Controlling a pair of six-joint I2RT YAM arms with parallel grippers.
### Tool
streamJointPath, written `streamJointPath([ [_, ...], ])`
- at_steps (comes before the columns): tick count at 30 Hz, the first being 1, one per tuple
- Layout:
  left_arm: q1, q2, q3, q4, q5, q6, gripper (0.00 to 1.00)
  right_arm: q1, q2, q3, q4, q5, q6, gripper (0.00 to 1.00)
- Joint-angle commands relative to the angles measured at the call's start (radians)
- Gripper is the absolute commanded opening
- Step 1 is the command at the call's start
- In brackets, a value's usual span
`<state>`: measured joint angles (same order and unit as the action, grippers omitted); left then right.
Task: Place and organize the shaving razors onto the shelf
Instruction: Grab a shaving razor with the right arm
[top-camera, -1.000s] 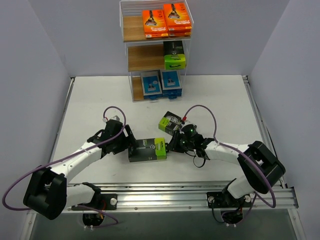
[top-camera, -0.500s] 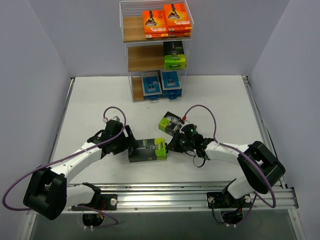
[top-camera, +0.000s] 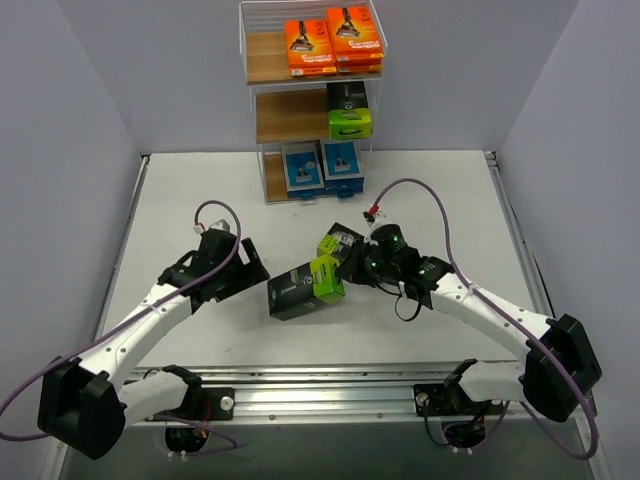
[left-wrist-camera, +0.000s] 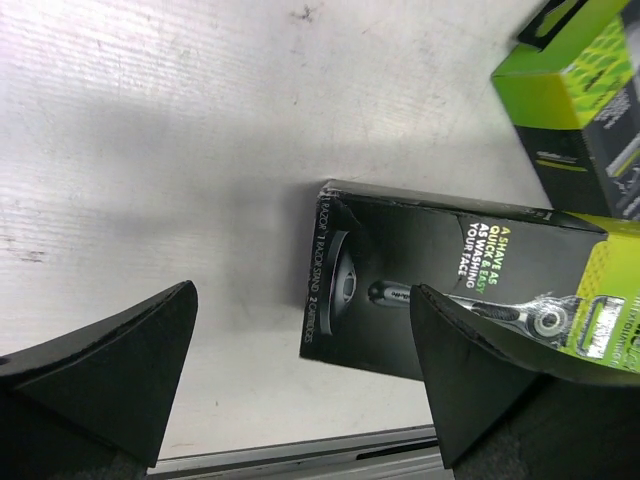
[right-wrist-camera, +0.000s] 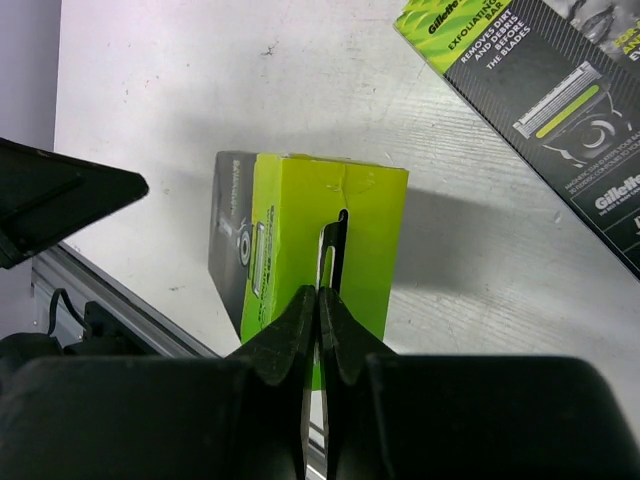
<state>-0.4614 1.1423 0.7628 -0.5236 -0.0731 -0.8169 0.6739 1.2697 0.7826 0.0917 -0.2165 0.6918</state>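
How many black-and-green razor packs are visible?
3. One pack stands on the shelf, middle tier; a second pack lies on the table; a third pack is pinched by the right claw. Others may hide behind.

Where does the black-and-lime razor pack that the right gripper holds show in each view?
Top external: held pack just below centre.
Left wrist: right of centre, lower half.
Right wrist: centre, lime end pinched by the right gripper.
Shared landmark: second black-and-lime pack, lying flat beside it.
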Motion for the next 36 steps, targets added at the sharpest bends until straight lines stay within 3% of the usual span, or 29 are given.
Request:
streamJointPath([
  [1, 0.017, -0.061, 0.099, -0.064, -0.017, 0.045, 0.96, -0.002, -0.064, 0.067, -0.087, 0.028, -0.037, 0.0],
  [11, 0.063, -0.05, 0.381, -0.137, 0.007, 0.234, 0.96, 0.003, -0.13, 0.188, -0.288, 0.032, -0.13, 0.0],
  [18, 0.09, -0.013, 0.483, -0.133, 0.019, 0.324, 0.95, 0.006, -0.151, 0.26, -0.362, 0.032, -0.153, 0.0],
  [24, 0.096, -0.01, 0.463, -0.079, 0.013, 0.389, 0.95, 0.012, -0.147, 0.34, -0.435, 0.026, -0.184, 0.0],
  [28, 0.096, -0.044, 0.354, 0.009, -0.011, 0.41, 0.95, 0.013, -0.142, 0.362, -0.474, 0.048, -0.205, 0.0],
  [36, 0.118, -0.023, 0.34, -0.016, -0.027, 0.449, 0.95, 0.013, -0.147, 0.337, -0.532, 0.095, -0.222, 0.0],
])
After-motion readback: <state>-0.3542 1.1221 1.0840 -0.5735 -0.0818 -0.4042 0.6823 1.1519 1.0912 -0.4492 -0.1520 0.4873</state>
